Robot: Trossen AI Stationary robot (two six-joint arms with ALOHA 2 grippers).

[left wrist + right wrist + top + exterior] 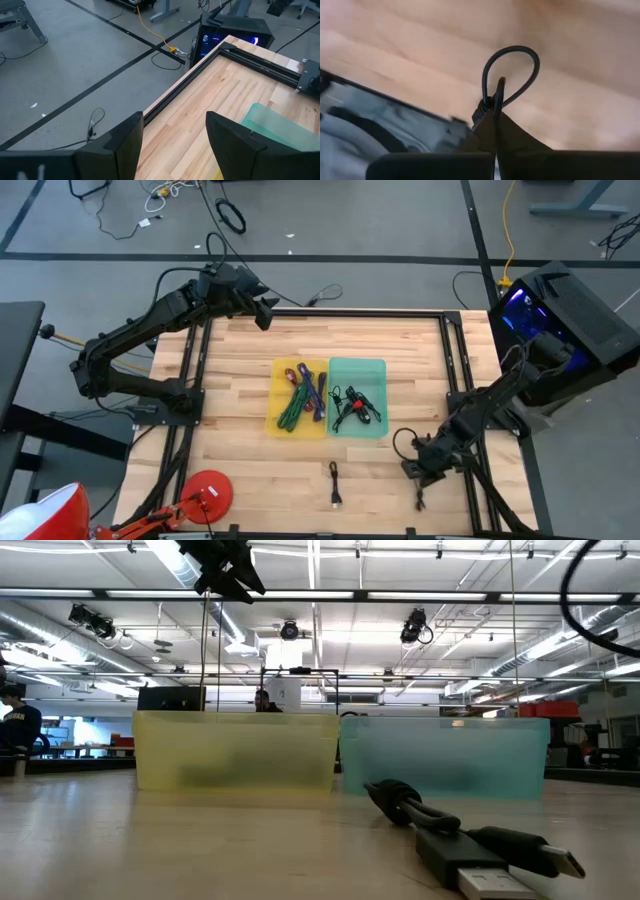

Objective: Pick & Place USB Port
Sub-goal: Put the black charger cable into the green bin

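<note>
From above I see my right tool (421, 471) low at the desk's (400, 340) lower right, pinched on a black cable (420, 498), while another USB cable (334, 485) lies bottom centre below the yellow bin (275, 395) and teal bin (378, 370). My left tool (266, 313) hovers spread at upper left. Right wrist: fingers (507, 132) pressed together on the cable's loop (512, 67)

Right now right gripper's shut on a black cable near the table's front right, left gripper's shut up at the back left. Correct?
Not quite. The left gripper is open: the left wrist view shows its fingers spread apart, holding nothing. The rest stands: the right gripper is shut on the black cable at the table's front right.
</note>
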